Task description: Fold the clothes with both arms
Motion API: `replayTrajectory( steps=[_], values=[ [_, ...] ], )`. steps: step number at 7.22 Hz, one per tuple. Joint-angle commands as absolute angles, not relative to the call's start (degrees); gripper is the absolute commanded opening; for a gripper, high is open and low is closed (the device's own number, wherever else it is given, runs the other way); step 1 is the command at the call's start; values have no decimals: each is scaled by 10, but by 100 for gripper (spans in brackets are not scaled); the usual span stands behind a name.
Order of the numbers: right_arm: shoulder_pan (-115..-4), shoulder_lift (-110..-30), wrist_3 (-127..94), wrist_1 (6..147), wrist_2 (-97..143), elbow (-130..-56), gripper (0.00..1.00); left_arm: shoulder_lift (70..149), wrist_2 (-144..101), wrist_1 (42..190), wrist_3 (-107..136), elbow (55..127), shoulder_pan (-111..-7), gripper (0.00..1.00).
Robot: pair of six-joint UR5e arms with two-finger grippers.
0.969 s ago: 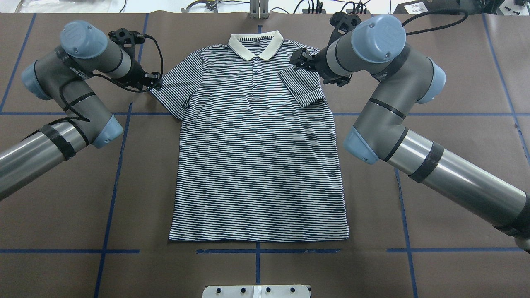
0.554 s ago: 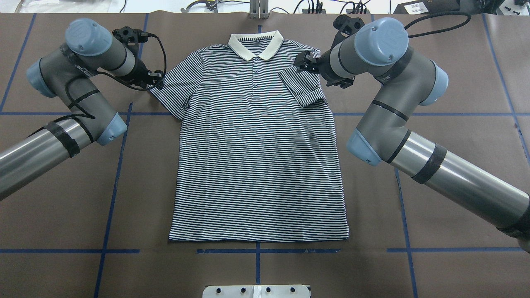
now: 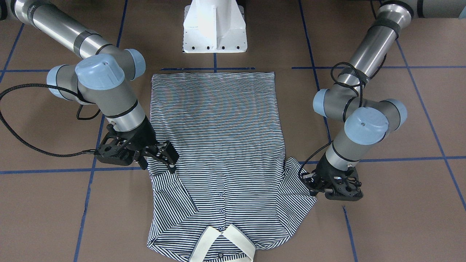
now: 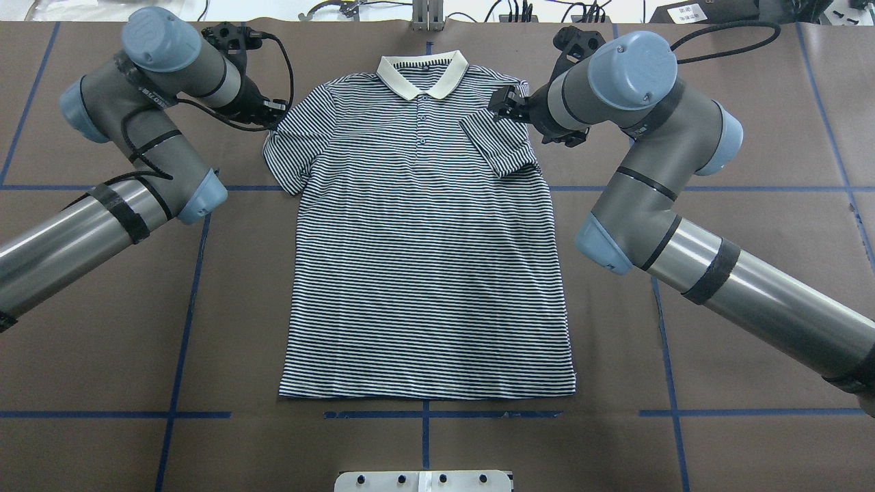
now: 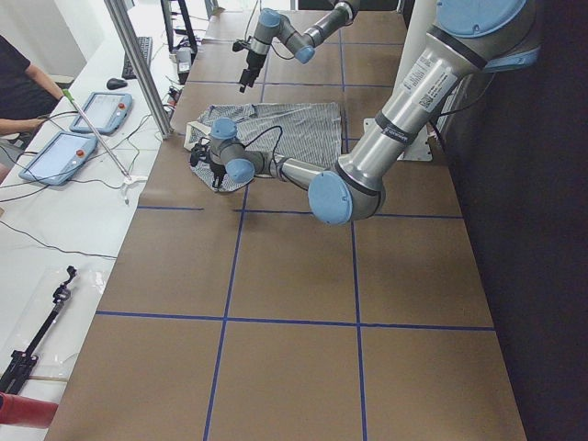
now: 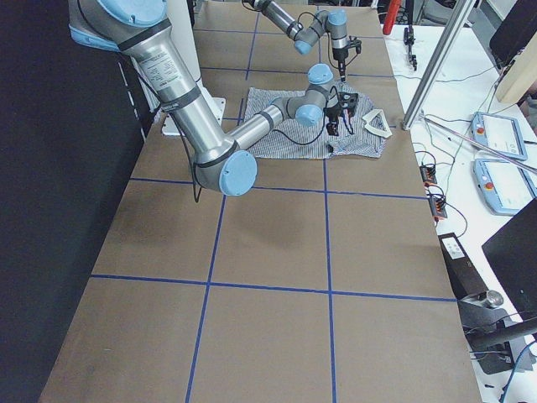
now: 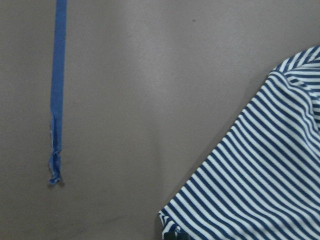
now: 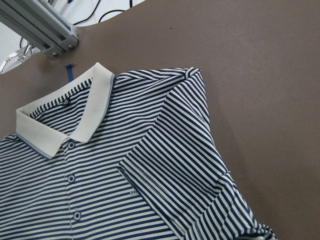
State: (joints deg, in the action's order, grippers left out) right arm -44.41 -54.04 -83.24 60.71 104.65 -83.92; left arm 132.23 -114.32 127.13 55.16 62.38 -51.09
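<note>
Between the two sets of fingers, flat on the worktop (image 4: 752, 137): one polo shirt (image 4: 424, 273), front up, collar (image 4: 422, 74) farthest from the pedestal base (image 3: 214, 29).

- Left fingers (image 3: 312, 186): closed on the hem of the left sleeve (image 4: 287, 150), its corner slightly raised. Judged a grip for carrying the sleeve inward.
- Right fingers (image 3: 171, 162): parted wide, holding nothing, hovering well above the right sleeve (image 4: 499, 147), which lay already folded onto the chest.
- Outboard of both: blue tape lines (image 4: 184, 301).
- Possible obstruction: the right arm, over the opposite shoulder, could crowd the incoming fold.
</note>
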Motion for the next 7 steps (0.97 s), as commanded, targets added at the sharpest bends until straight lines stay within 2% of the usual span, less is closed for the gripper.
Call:
replayTrajectory(
  steps=[1,2,4,6,7],
  values=[
    [-445,-610,-831,607,1052,-906,100,1385,-1142,1253,610,624,-493,0],
    [-445,-627,-831,613,1056,-943,100,1400,-1141,1254,636,617,-470,0],
    [-445,-662,-831,613,1063,-977,100,1467,-1102,1259,664,542,-451,0],
    [-445,-665,-831,613,1063,-980,100,1467,-1079,1273,665,526,-447,0],
    [-440,-665,-837,613,1060,-980,100,1468,-1079,1277,667,525,-448,47]
  ],
)
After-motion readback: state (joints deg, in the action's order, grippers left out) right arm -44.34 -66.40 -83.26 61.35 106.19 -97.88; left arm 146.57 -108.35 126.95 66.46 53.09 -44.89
